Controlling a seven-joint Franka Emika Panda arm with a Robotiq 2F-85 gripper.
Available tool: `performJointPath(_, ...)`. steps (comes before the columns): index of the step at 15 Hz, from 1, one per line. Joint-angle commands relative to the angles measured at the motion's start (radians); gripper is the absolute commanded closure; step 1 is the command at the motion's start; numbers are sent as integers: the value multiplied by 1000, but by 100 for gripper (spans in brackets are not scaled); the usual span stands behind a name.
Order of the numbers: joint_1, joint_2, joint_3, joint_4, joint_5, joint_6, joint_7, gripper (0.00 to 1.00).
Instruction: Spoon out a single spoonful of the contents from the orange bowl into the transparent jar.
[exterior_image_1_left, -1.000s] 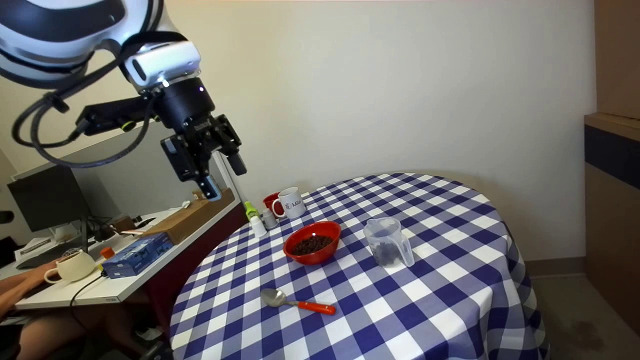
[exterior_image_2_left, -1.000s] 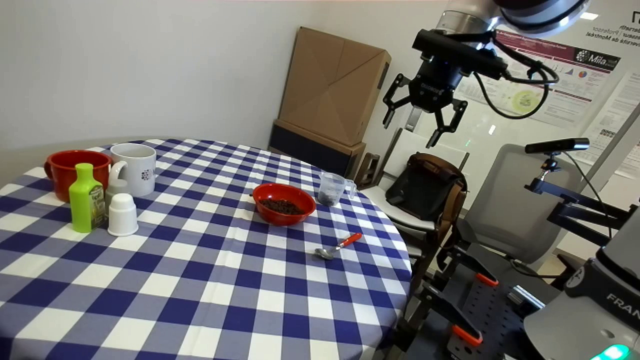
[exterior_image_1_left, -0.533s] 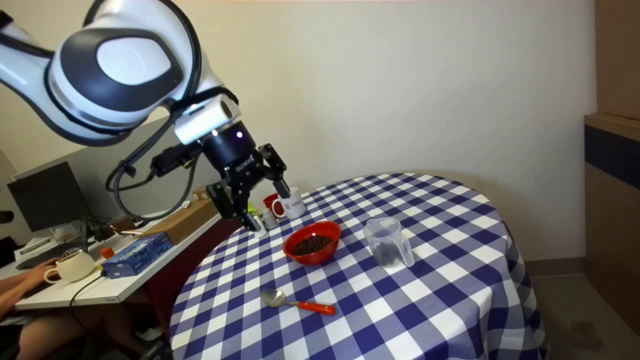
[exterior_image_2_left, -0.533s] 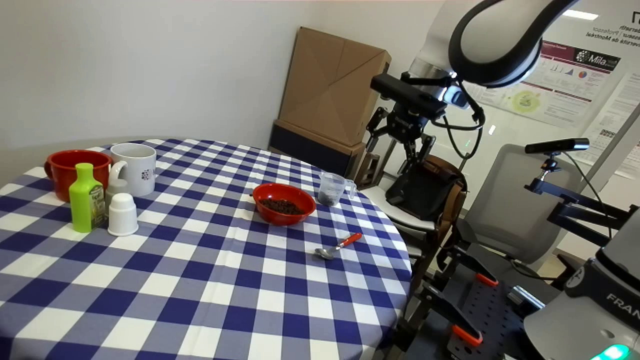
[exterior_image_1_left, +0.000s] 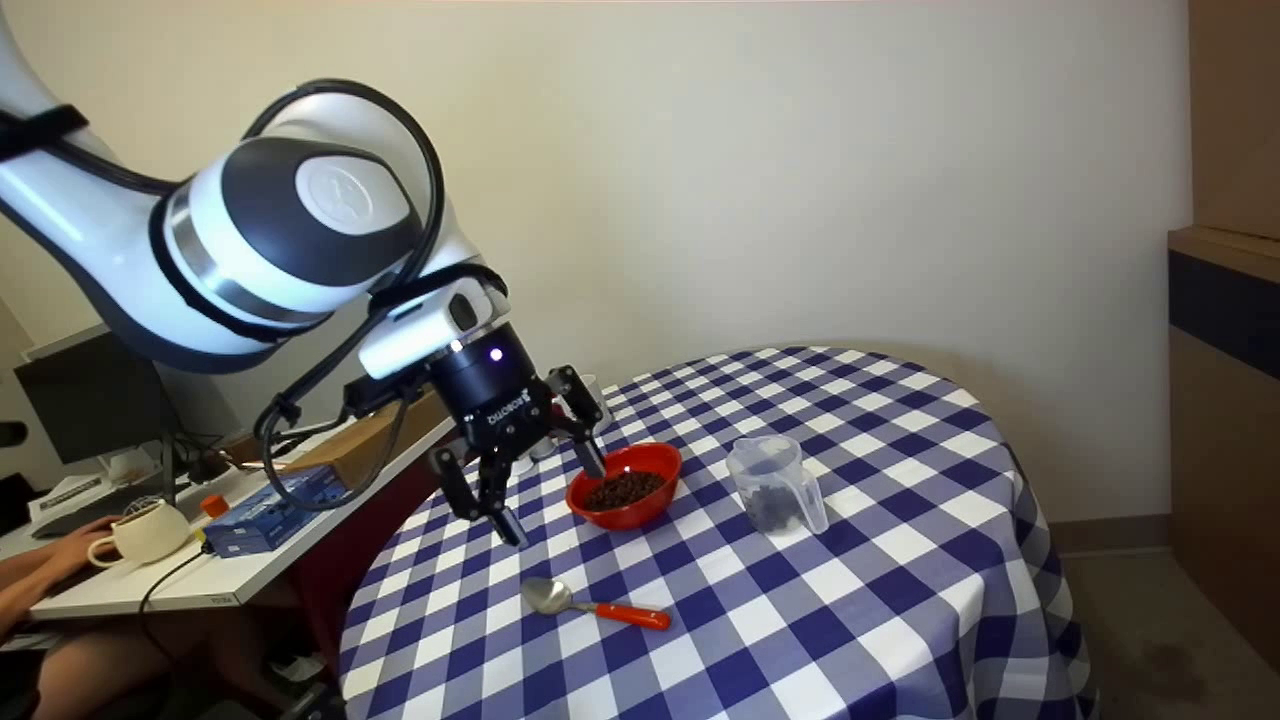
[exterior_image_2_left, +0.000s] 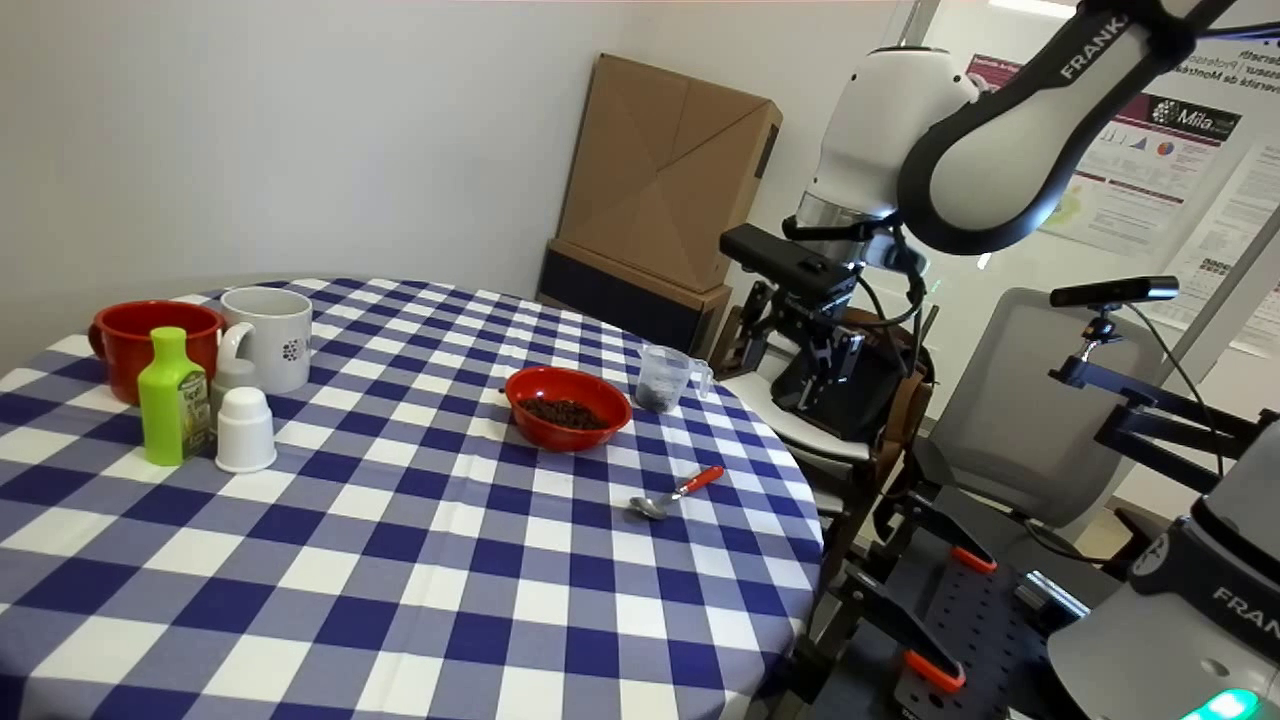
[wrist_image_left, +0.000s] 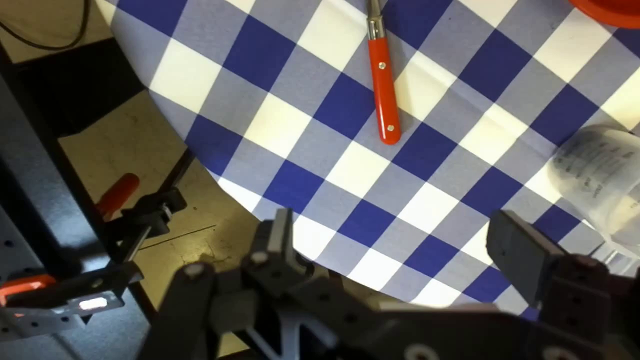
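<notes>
Aloft, the Robotiq gripper (exterior_image_1_left: 553, 496) hangs with jaws spread wide apart — the orange bowl (exterior_image_1_left: 634, 518), holding dark bits (exterior_image_1_left: 622, 491), sits on a checked tablecloth (exterior_image_1_left: 880, 600) near the transparent jar (exterior_image_1_left: 768, 482) and a red-handled spoon (exterior_image_1_left: 606, 609).

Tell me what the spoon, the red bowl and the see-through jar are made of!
The spoon: silvery, gleaming scoop, so metal; smooth red handle, probably plastic.
The red bowl: glossy with a bright glint, perhaps plastic or glazed ceramic.
The see-through jar: slightly cloudy, so probably plastic, though glass is possible.
</notes>
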Motion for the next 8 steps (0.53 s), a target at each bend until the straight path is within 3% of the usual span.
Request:
performJointPath(1,0,114,-5,52,-91,16,64,3)
performJointPath(8,25,325,-40,199,-219,9,32,3)
